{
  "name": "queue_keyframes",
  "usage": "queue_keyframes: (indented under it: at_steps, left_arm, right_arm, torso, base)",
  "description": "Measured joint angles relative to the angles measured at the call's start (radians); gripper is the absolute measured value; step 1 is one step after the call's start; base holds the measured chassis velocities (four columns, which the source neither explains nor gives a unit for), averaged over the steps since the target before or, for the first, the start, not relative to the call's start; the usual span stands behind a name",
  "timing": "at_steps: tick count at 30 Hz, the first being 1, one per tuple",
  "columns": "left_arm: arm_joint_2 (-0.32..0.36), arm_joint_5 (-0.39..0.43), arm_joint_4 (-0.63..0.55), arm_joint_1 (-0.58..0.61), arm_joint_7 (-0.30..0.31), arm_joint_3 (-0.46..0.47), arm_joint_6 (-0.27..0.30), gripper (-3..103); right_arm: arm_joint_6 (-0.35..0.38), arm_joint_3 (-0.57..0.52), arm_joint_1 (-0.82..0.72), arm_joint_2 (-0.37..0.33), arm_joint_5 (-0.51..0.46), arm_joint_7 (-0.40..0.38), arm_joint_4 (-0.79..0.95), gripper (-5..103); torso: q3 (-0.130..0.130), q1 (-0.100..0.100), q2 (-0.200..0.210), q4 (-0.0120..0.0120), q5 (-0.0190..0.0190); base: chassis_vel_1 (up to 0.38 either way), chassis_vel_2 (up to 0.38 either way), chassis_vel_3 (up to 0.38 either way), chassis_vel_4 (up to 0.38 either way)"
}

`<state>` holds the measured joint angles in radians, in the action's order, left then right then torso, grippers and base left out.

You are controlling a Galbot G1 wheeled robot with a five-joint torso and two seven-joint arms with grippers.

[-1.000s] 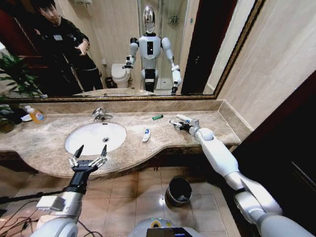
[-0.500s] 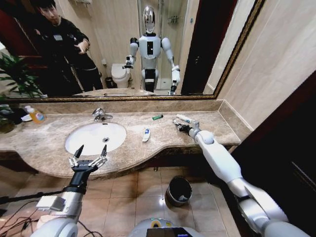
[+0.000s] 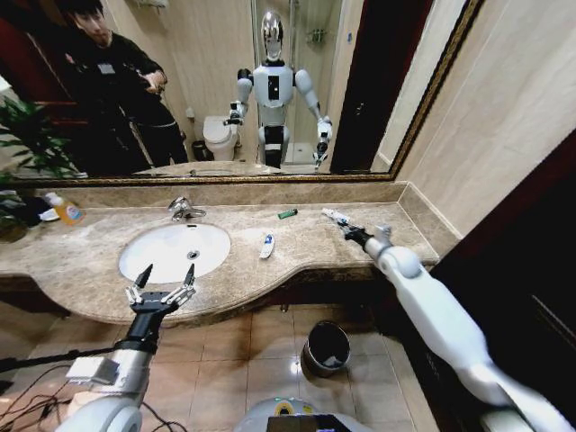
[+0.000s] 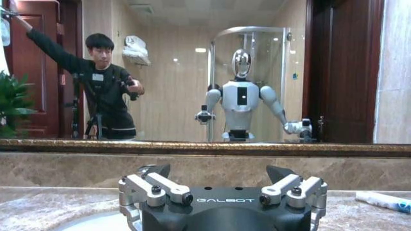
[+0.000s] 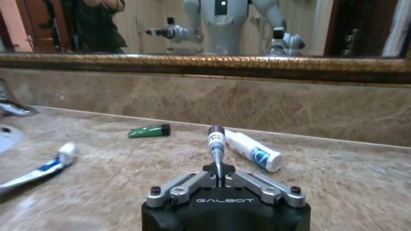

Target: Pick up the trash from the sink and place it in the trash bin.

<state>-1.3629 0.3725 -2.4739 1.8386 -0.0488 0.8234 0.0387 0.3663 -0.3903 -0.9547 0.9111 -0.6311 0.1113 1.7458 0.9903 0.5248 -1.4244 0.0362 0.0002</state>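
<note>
Beige marble counter (image 3: 90, 261): right gripper (image 3: 346, 230) over its far right end, jaws pinched on a thin flat tube (image 5: 216, 144), with a white-and-blue tube (image 5: 253, 150) just beside it. Green stick (image 3: 287, 213) and another tube (image 3: 266, 246) lie between there and the sink (image 3: 174, 250). Left gripper (image 3: 162, 286) hovers spread wide at the sink's front edge; trash bin (image 3: 326, 347) on the floor below.

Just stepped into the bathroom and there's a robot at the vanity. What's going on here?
The robot is clearing small toiletry trash off the marble counter. Its right gripper has its jaws shut on a small thin tube, held above the counter's right end. A white-and-blue tube, a green stick and another tube lie on the counter. The left gripper hangs open at the counter's front edge, before the sink. The trash bin stands on the floor below.
</note>
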Motion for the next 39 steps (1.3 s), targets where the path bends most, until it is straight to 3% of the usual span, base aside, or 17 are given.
queue_keyframes:
  at_steps: [7, 14, 22, 28, 36, 39]
  left_arm:
    - [0.000, 0.000, 0.000, 0.000, 0.000, 0.000, 0.000, 100]
    - [0.000, 0.000, 0.000, 0.000, 0.000, 0.000, 0.000, 100]
    - [0.000, 0.000, 0.000, 0.000, 0.000, 0.000, 0.000, 100]
    - [0.000, 0.000, 0.000, 0.000, 0.000, 0.000, 0.000, 100]
    - [0.000, 0.000, 0.000, 0.000, 0.000, 0.000, 0.000, 100]
    - [0.000, 0.000, 0.000, 0.000, 0.000, 0.000, 0.000, 100]
  right_arm:
    - [-0.006, -0.124, -0.203, -0.014, -0.022, 0.002, 0.192, 2]
    - [-0.036, -0.221, -0.383, 0.053, -0.015, 0.005, 0.287, 2]
    - [-0.067, -0.270, -0.468, 0.134, 0.012, 0.013, 0.320, 2]
    - [-0.180, -0.284, -0.538, 0.246, 0.127, 0.000, 0.315, 2]
    - [-0.307, -0.276, -0.625, 0.348, 0.267, -0.031, 0.280, 2]
    - [-0.324, -0.270, -0.663, 0.367, 0.284, -0.033, 0.271, 2]
  torso:
    - [0.000, 0.000, 0.000, 0.0006, -0.0003]
    - [0.000, 0.000, 0.000, 0.0005, -0.0003]
    - [0.000, 0.000, 0.000, 0.0006, -0.0002]
    - [0.000, 0.000, 0.000, 0.0007, -0.0003]
    - [0.000, 0.000, 0.000, 0.0006, -0.0002]
    - [0.000, 0.000, 0.000, 0.0004, -0.0004]
  base:
    - [0.000, 0.000, 0.000, 0.000]
    - [0.000, 0.000, 0.000, 0.000]
    - [0.000, 0.000, 0.000, 0.000]
    - [0.000, 0.000, 0.000, 0.000]
    - [0.000, 0.000, 0.000, 0.000]
    - [0.000, 0.000, 0.000, 0.000]
